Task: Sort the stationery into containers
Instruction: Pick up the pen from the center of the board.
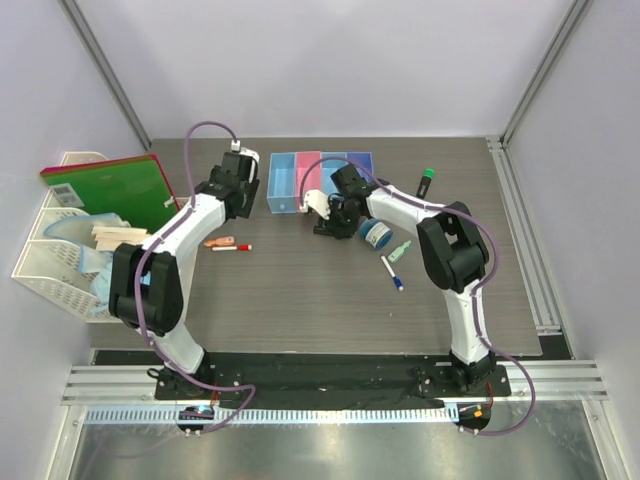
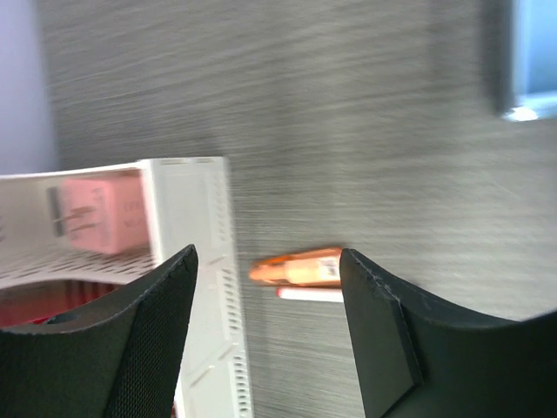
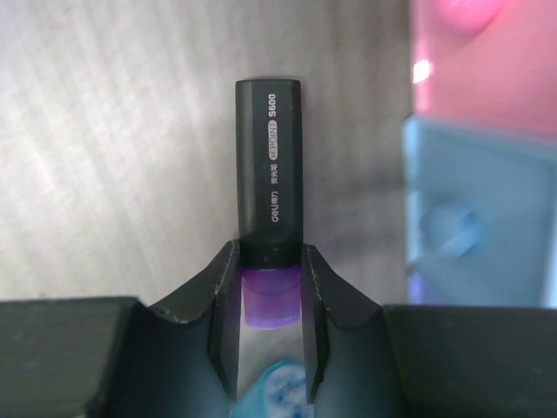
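While the right gripper (image 3: pixel 270 261) is clenched on the purple end of a black highlighter (image 3: pixel 270 157), its two fingers pressing that end from either side, the highlighter's black body sticks straight out ahead of it, low over the table (image 1: pixel 300 300); whether it is resting on the surface cannot be told. Just beside it stands the row of joined bins (image 1: pixel 283 210), with the pink bin (image 3: pixel 487 78) and a light blue bin (image 3: pixel 487 235) closest. Near this arm lie a round blue jar (image 1: pixel 376 235), a small green-white bottle (image 1: pixel 400 249) and a blue-capped marker (image 1: pixel 392 273); a green-capped highlighter (image 1: pixel 426 182) lies further off. The left gripper (image 2: pixel 268 254) is released, jaws wide apart over the table, above an orange pen (image 2: pixel 300 267) beside the white mesh organiser (image 2: pixel 187 200).
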{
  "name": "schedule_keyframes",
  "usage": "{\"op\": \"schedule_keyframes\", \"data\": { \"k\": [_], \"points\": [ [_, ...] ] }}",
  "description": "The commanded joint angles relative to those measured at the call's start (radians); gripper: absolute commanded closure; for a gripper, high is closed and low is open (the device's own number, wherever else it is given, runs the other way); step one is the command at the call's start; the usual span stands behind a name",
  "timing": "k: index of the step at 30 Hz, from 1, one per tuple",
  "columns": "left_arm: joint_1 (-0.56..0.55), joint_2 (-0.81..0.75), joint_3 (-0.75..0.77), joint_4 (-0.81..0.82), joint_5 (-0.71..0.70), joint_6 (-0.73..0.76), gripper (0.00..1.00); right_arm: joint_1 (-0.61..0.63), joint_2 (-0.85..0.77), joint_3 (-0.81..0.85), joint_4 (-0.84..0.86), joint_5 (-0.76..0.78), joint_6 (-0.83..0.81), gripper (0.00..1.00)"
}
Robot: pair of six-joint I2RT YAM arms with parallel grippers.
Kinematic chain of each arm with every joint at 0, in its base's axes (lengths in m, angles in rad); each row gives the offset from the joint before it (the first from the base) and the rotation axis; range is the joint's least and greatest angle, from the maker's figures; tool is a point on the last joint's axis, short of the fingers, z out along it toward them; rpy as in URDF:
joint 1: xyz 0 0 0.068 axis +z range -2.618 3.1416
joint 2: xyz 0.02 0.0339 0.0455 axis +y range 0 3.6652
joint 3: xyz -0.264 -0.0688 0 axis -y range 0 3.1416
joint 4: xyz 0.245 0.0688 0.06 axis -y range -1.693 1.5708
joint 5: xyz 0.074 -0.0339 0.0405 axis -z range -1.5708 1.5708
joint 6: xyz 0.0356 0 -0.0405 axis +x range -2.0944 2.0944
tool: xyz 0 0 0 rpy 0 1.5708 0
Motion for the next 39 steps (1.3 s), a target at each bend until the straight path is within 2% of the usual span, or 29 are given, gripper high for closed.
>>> {"op": "schedule_keyframes", "data": {
  "k": [1,3,4,9,10,14,19,21,24,30,39],
  "points": [
    [0.007,-0.060,-0.025,-0.009,0.240,-0.003,0.32,0.018,-0.121,-0.126,-0.051,0.026,0.073,0.91],
    [0.009,-0.063,-0.024,-0.014,0.340,-0.012,0.32,0.029,-0.181,-0.166,-0.008,0.068,0.093,0.91],
    [0.009,-0.065,-0.018,-0.017,0.463,-0.014,0.32,0.033,-0.236,-0.204,0.024,0.084,0.102,0.90],
    [0.009,-0.051,0.016,-0.046,0.832,-0.012,0.33,0.096,-0.383,-0.306,0.098,0.261,0.116,0.90],
    [0.009,-0.042,0.027,-0.058,0.956,-0.008,0.33,0.118,-0.426,-0.336,0.113,0.260,0.119,0.90],
    [0.009,-0.011,0.070,-0.137,1.208,0.060,0.33,0.168,-0.527,-0.395,0.146,0.346,0.141,0.90],
    [0.009,0.035,0.179,-0.299,1.405,0.222,0.33,0.230,-0.615,-0.468,0.224,0.469,0.133,0.89],
    [0.009,0.067,0.220,-0.411,1.500,0.271,0.33,0.251,-0.639,-0.481,0.241,0.495,0.130,0.89],
    [0.009,0.117,0.300,-0.574,1.601,0.386,0.33,0.267,-0.656,-0.485,0.265,0.523,0.133,0.88],
    [0.007,0.199,0.415,-0.764,1.635,0.531,0.33,0.290,-0.673,-0.475,0.287,0.541,0.136,0.88],
    [0.007,0.292,0.489,-0.819,1.658,0.574,0.33,0.339,-0.686,-0.482,0.307,0.552,0.133,0.88]
  ]
}}
